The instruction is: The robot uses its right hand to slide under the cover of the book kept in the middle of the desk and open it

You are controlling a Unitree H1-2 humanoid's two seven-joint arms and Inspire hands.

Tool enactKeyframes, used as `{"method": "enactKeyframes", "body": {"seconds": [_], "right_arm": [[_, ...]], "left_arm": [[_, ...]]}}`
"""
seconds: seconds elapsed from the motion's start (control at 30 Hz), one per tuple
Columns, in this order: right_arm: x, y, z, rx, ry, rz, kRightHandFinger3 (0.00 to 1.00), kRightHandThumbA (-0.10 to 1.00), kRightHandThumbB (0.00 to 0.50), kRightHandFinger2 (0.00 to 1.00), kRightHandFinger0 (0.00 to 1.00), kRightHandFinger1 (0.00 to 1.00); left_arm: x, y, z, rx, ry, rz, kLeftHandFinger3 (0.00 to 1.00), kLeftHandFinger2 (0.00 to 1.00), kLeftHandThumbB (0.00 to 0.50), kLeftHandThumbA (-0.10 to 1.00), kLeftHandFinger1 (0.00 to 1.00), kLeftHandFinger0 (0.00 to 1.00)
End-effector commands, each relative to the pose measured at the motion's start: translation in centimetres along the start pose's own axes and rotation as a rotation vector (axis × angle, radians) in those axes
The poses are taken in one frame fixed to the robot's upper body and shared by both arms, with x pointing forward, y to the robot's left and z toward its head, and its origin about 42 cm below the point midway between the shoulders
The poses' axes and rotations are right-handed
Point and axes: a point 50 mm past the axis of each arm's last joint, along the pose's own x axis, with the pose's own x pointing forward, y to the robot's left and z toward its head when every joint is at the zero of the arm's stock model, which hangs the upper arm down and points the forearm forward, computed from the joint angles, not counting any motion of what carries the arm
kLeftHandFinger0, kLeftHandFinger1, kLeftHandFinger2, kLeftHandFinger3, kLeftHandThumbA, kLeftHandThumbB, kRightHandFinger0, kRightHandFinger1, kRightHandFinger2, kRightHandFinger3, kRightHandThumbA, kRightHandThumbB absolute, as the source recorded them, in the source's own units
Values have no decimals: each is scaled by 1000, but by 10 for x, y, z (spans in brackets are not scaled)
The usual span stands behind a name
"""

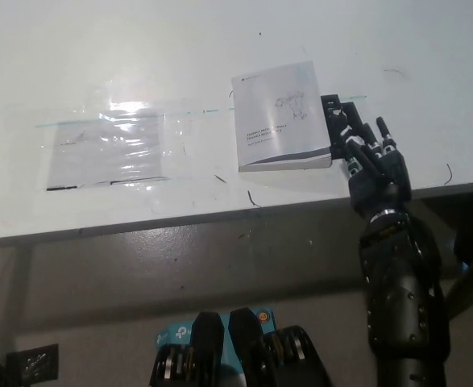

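At the right edge of the book, the fingers of the black right hand lie stretched out and slightly apart, flat and low over the desk, closed on nothing. Their tips reach toward the small black piece that sits on the desk against the book's right side; whether they touch it or the book cannot be told from this angle. The palm sits just beside the book's lower right corner, with the black forearm rising from the bottom right across the desk edge.

The white paperback book lies closed and flat near the middle of the white desk, cover up, printed lines across its lower half, its page block showing along the near edge. To its left, well apart, a clear plastic sleeve is taped flat.

The step in hand looks like the approach for sliding under the cover. To do it well, the fingertips should stay low and meet the right-hand edge just under the cover alone, not the whole page block, then travel leftward while lifting, so the cover hinges over. Pushing too flat would likely shove the light book sideways instead.

The black left hand is mostly out of view.
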Motion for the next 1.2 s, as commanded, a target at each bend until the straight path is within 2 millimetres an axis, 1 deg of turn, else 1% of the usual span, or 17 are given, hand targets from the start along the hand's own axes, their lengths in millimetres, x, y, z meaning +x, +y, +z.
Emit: {"method": "enactKeyframes", "body": {"seconds": [0.0,0.03,0.17,0.23,0.3,0.37,0.43,0.47,0.6,0.63,0.7,0.73,0.87,0.93,0.97,1.03,1.17], "right_arm": [[8,36,11,-5,-31,115,1000,1000,144,1000,1000,1000],[10,38,11,-15,-31,119,1000,1000,150,1000,1000,1000],[21,42,12,-47,-30,136,1000,1000,152,1000,1000,1000],[24,43,13,-56,-28,139,1000,1000,157,1000,1000,1000],[28,46,16,-61,-27,137,1000,1000,154,1000,1000,1000],[31,53,20,-71,-31,150,1000,1000,148,1000,1000,1000],[31,53,19,-71,-29,149,1000,1000,148,1000,1000,1000],[32,57,19,-76,-27,166,1000,1000,141,1000,1000,1000],[30,55,12,-93,-16,166,1000,1000,137,1000,1000,1000],[30,55,9,-99,-13,155,1000,1000,147,1000,1000,1000],[28,53,2,-99,2,153,1000,1000,135,1000,1000,1000],[28,52,-2,-98,10,156,1000,1000,144,1000,1000,1000],[28,51,-10,-99,23,159,1000,1000,138,1000,1000,1000],[28,51,-11,-89,22,157,1000,1000,133,1000,1000,1000],[29,53,-14,-73,29,154,1000,1000,125,1000,1000,1000],[28,53,-17,-65,35,151,1000,1000,131,1000,1000,1000],[26,52,-24,-64,45,151,1000,1000,136,1000,1000,1000]], "left_arm": [[1,-8,13,0,-35,17,1000,996,14,1000,963,929],[3,-8,14,-4,-34,18,1000,1000,1,1000,974,942],[3,-6,15,-18,-37,-6,1000,1000,5,1000,1000,1000],[3,-5,15,-3,-34,4,1000,1000,23,1000,1000,985],[4,-5,15,-12,-30,12,1000,1000,27,1000,1000,979],[3,-4,15,-23,-27,-29,1000,1000,16,1000,1000,1000],[1,-3,16,-5,-32,-11,1000,1000,12,1000,1000,1000],[2,-3,15,-13,-37,16,1000,1000,4,1000,1000,981],[2,-1,16,-18,-42,8,1000,1000,7,1000,1000,989],[4,0,16,-21,-36,6,1000,1000,24,1000,1000,996],[4,1,17,18,-39,-10,1000,1000,19,1000,1000,1000],[5,-1,17,7,-40,-10,1000,1000,22,1000,1000,1000],[1,-1,18,5,-37,-29,1000,1000,24,1000,1000,1000],[0,-3,18,37,-44,-21,1000,1000,17,1000,1000,1000],[3,-4,19,15,-40,-16,1000,1000,12,1000,1000,1000],[1,-4,19,22,-38,-27,1000,1000,18,1000,1000,1000],[2,0,19,38,-46,-41,1000,1000,0,1000,1000,1000]]}}
